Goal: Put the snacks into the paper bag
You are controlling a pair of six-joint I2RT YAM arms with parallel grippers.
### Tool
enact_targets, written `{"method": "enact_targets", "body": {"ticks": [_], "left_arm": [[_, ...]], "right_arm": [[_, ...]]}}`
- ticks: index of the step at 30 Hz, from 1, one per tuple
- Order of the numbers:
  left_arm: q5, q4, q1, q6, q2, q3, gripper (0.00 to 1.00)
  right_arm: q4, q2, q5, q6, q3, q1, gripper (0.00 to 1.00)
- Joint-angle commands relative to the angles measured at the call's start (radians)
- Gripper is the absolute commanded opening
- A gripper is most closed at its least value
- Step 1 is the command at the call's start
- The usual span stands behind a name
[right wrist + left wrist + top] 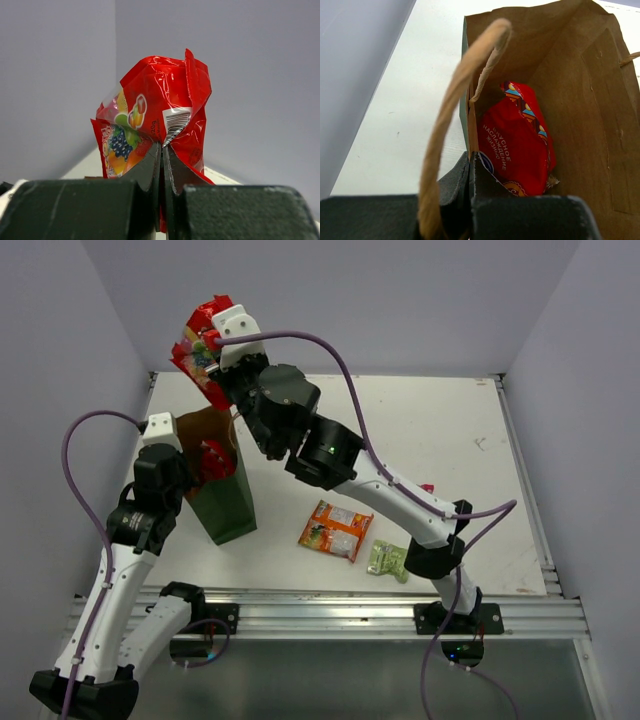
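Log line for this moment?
left gripper: shut on paper bag rim | right gripper: shut on red packet, raised | in bag: second red packet | table: orange-white packet, green packet

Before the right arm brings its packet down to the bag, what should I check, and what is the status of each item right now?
1. Grip: right gripper shut on the held red packet: ok.
2. Bag support: left gripper pinching the paper bag at its rim: ok.
3. Bag upright, mouth open: ok.
4. Space beside the red packet inside: ok.
5. Held packet lined up over the mouth: cannot tell.
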Motion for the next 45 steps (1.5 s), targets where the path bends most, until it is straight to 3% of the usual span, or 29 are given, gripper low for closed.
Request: {"method": "enact_targets", "body": {"ticks": [1,5,16,24,25,27,29,34,36,38,41,45], "left_arm": [[0.012,-0.016,0.008,-0.026,-0.006,-0.006,0.00],[0.004,-0.022,0.008,-0.023,-0.009,-0.005,0.00],[0.019,-0.003,0.008,-0.020,-0.006,-0.016,0.00],[0.030,0.012,0.008,-0.012,0.003,-0.016,0.00],[0.030,0.013,0.008,-0.011,0.003,-0.016,0.00],[0.035,0.016,0.008,-0.008,0.005,-0.019,0.00],[0.039,0.021,0.008,-0.005,0.006,-0.023,0.00],[0.044,0.027,0.008,0.001,0.014,-0.022,0.00],[0.044,0.030,0.008,0.003,0.014,-0.022,0.00],[0.047,0.029,0.007,0.001,0.014,-0.025,0.00],[0.050,0.029,0.008,0.003,0.009,-0.025,0.00],[0.053,0.026,0.008,0.009,0.015,-0.019,0.00]], "right_arm": [[0.256,0.004,-0.069,0.001,0.040,0.008,0.00],[0.218,0.016,-0.094,0.085,0.027,0.012,0.00],[0.103,-0.154,-0.106,0.274,-0.432,0.018,0.00],[-0.027,-0.156,-0.179,0.320,-0.423,0.035,0.00],[-0.067,-0.151,-0.199,0.329,-0.411,0.035,0.23],[-0.078,-0.156,-0.220,0.334,-0.394,0.049,0.52],[-0.058,-0.171,-0.217,0.305,-0.368,0.069,0.63],[-0.087,-0.208,-0.111,0.190,-0.216,0.106,0.67],[-0.105,-0.261,-0.065,0.190,-0.286,0.106,0.69],[-0.092,-0.397,0.013,0.205,-0.436,0.106,0.72],[-0.078,-0.578,0.102,0.288,-0.901,0.106,0.80],[-0.167,-0.705,0.118,0.475,-1.229,0.086,0.84]]}}
